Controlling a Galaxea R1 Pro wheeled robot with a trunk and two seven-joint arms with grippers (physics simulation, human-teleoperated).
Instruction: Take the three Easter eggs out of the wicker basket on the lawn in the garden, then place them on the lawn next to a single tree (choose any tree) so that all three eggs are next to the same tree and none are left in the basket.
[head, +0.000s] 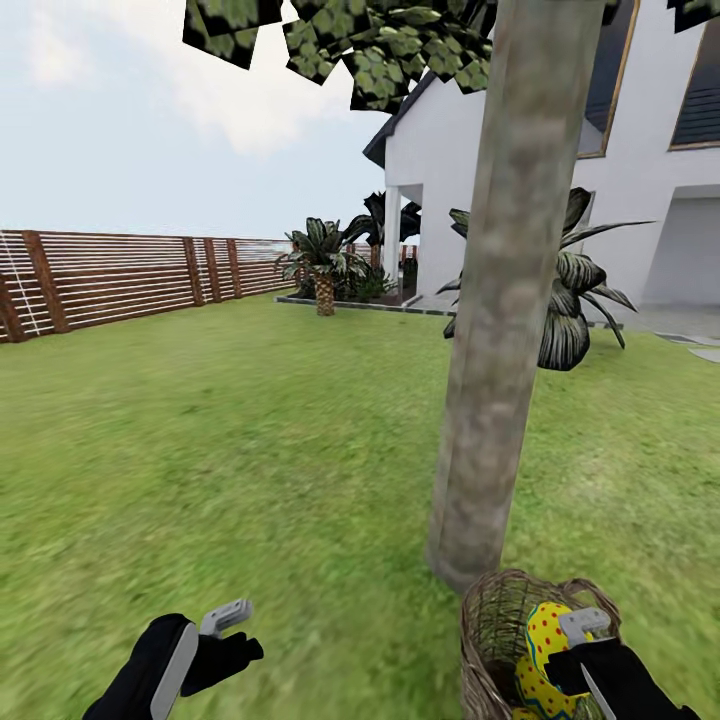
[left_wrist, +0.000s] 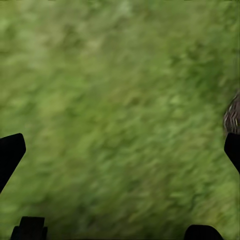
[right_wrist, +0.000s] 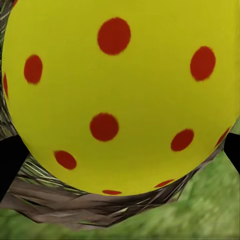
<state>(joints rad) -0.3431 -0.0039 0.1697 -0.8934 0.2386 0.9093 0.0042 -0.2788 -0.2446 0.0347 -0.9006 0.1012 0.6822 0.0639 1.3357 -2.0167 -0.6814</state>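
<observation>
Closest to me at the lower left of the head view is my left gripper (head: 232, 628), hanging just over bare lawn (head: 230, 450) with nothing in it; in the left wrist view its dark fingertips (left_wrist: 11, 152) sit at opposite edges of the picture, so the jaws stand wide apart over blurred grass (left_wrist: 120, 110). Grass runs unbroken from there out to the brown slatted fence (head: 120, 275) along the left, giving me wide open ground on that side and ahead.

Further right I see a small palm (head: 323, 262) in a bed by the white house (head: 470, 180), then the one thick grey-brown tree (head: 500, 330) rising from the lawn, its leaves across the top of the view. A broad-leaved dark plant (head: 575, 300) stands behind the trunk.

At the foot of that trunk, just beside it on the near right, sits the wicker basket (head: 492, 625). I can count two Easter eggs (head: 545, 640) clearly, yellow with red dots, still inside; whether more lie under them I cannot tell. My right gripper (head: 590, 630) hovers at the basket's mouth, right against the upper egg. Through the right wrist camera the egg (right_wrist: 120, 95) bulges between the two dark fingertips (right_wrist: 9, 160), with basket weave (right_wrist: 75, 205) below; the egg fills the gap between the jaws, and I cannot tell whether they touch it.
</observation>
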